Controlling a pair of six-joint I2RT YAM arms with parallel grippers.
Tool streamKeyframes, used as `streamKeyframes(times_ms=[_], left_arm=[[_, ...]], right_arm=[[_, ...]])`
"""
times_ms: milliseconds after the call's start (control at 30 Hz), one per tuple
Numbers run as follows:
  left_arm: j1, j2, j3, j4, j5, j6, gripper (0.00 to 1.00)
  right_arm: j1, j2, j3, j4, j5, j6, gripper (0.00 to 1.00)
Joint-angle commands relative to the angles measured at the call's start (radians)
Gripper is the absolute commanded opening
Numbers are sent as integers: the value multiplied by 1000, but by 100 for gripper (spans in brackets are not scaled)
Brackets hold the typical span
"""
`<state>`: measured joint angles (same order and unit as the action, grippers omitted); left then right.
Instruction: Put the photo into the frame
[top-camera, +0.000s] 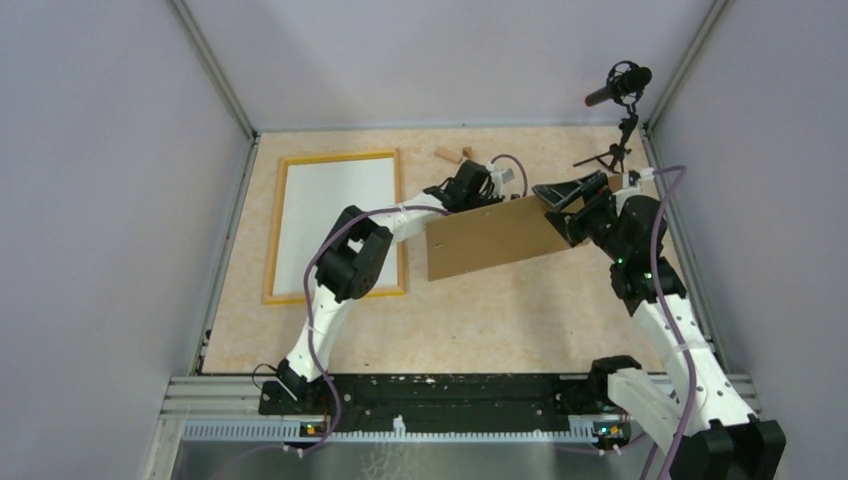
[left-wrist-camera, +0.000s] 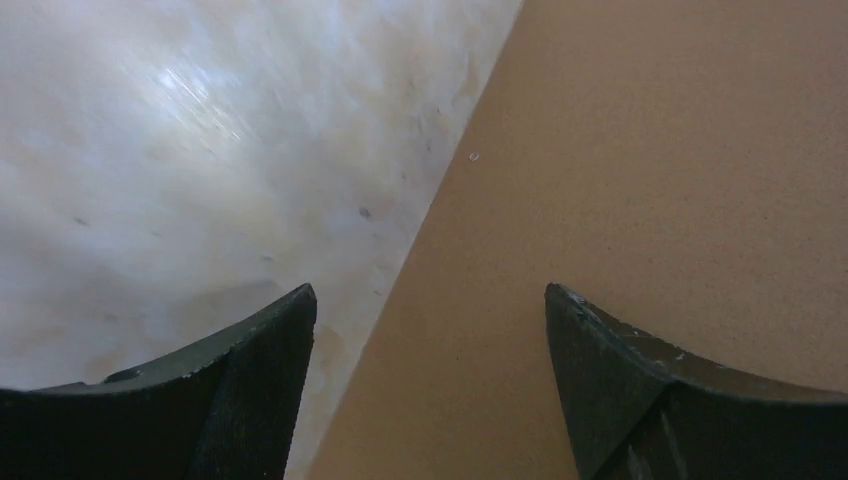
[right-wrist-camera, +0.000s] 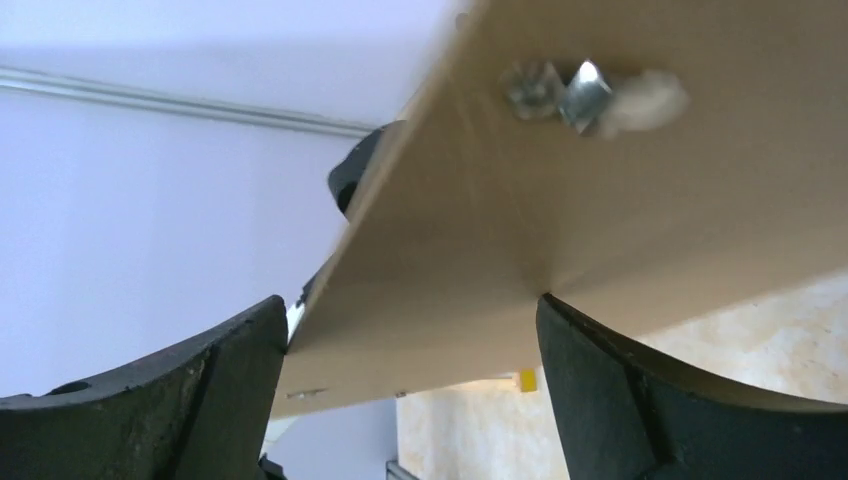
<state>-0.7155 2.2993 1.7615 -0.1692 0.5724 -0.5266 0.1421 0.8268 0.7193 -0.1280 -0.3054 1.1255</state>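
- We see the left gripper (left-wrist-camera: 430, 300) with fingers spread over the board's (top-camera: 490, 240) edge.
- Right gripper (right-wrist-camera: 412, 305) fingers spread, tilted board between them.
- Frame (top-camera: 340, 155) lies by the worktop's (top-camera: 450, 330) left edge.

Brown backing board (top-camera: 490, 240) on table (top-camera: 450, 330) ctr, rt end raised; mic (top-camera: 618, 85) on tripod (top-camera: 608, 157) back-rt; wood blocks (top-camera: 452, 154) at back.
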Motion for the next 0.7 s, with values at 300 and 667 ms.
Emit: streamKeyframes(times_ms=[300,667], left_arm=[[105,-87,-83,30,368,-98,94],[211,-96,-429,1118,624,-907,98]], right_arm=[[17,247,70,153,17,-138,93],[18,372,-43,314,-51,-149,95]])
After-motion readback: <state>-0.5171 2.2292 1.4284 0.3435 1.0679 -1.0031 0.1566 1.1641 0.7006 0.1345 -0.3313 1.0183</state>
